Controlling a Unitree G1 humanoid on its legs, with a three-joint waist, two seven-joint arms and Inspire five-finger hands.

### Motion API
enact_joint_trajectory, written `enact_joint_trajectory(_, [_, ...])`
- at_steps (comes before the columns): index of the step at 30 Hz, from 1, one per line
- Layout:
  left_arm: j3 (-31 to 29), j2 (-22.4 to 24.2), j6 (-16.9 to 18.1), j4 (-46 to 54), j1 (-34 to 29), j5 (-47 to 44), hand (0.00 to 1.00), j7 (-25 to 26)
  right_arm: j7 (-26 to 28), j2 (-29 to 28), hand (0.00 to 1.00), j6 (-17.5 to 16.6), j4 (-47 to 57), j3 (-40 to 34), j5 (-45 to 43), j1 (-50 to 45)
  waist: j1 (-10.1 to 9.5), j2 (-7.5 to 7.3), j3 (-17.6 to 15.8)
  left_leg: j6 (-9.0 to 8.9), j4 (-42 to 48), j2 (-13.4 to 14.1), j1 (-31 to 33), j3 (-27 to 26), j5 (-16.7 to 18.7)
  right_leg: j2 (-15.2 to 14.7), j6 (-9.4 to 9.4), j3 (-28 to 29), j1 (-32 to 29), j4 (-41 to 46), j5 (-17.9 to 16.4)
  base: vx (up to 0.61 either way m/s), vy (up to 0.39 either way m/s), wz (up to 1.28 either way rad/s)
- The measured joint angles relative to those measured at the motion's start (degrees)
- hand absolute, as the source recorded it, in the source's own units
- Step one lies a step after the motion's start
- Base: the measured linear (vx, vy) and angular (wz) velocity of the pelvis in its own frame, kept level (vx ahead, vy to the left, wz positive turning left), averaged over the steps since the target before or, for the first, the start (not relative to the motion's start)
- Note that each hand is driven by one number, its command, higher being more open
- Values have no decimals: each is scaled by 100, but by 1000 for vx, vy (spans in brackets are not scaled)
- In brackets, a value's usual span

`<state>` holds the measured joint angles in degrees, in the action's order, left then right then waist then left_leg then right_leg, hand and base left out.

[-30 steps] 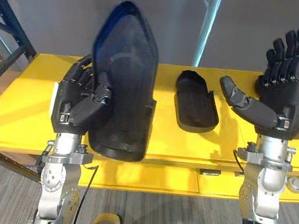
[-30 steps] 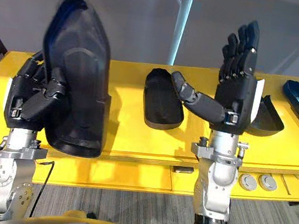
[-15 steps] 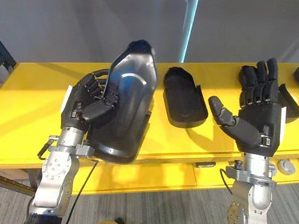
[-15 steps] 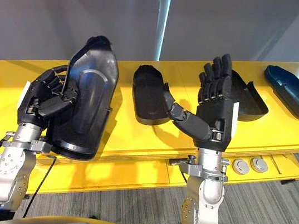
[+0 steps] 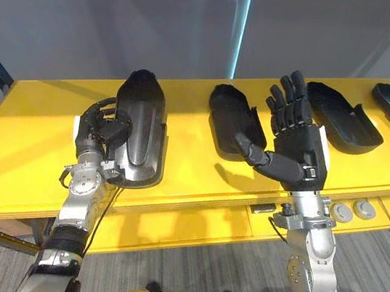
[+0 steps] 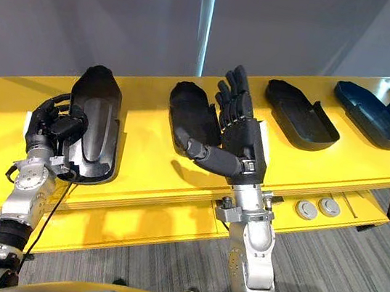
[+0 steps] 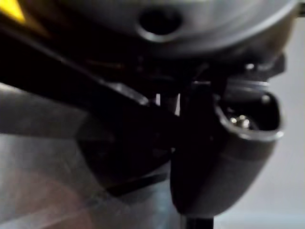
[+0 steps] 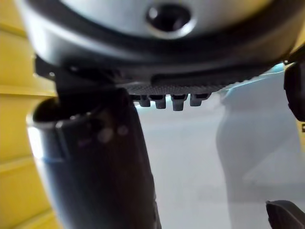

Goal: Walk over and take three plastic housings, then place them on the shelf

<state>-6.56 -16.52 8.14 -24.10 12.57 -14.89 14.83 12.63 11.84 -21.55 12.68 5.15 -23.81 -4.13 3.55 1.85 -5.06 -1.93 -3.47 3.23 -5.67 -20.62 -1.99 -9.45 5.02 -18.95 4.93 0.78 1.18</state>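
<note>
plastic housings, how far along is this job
Well along. Done: four housings already lie in a row on the table. In hand: the left robot hand is curled round another housing, low at the yellow table. The right robot hand is open and empty. Left: the housing in hand has to be set down beside the others.

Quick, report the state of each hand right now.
Left hand: shut on a black plastic housing.
Right hand: open, fingers straight, holding nothing.
</note>
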Motion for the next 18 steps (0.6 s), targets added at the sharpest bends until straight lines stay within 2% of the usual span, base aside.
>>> enact_joint_trajectory(5, [-2,-178,-368,-773,566,-55,0,-27,121,164,100,108,-91,43,-48,114,21,0,0,3,-4,6,-2,-88,-18,10,-10,85,-59,0,41,0,14,-9])
enact_joint_trajectory(7, [1,-261,-581,-1139,815,-51,0,-50,207,196,100,187,-91,127,-194,133,85,-1,1,-1,-63,7,4,-116,-58,22,-14,142,-99,-6,57,-7,11,-8])
enact_joint_trajectory(8, [1,-264,-591,-1221,891,-50,100,-47,220,196,100,215,-91,139,-203,139,93,-1,1,-3,-84,8,2,-127,-70,29,-19,165,-110,-8,63,-13,9,-7])
enact_joint_trajectory(13, [1,-426,-884,-1776,1478,-69,100,-40,231,213,100,391,-89,224,-235,231,130,-1,0,-14,-98,42,30,-285,-90,83,-45,339,-181,-130,180,-23,-3,-17])
enact_joint_trajectory(18, [1,-429,-1090,-2012,1831,-127,100,4,233,317,100,407,-67,227,-243,287,145,-1,-8,-15,-149,44,32,-338,-92,100,-55,365,-190,-201,240,-13,2,-5])
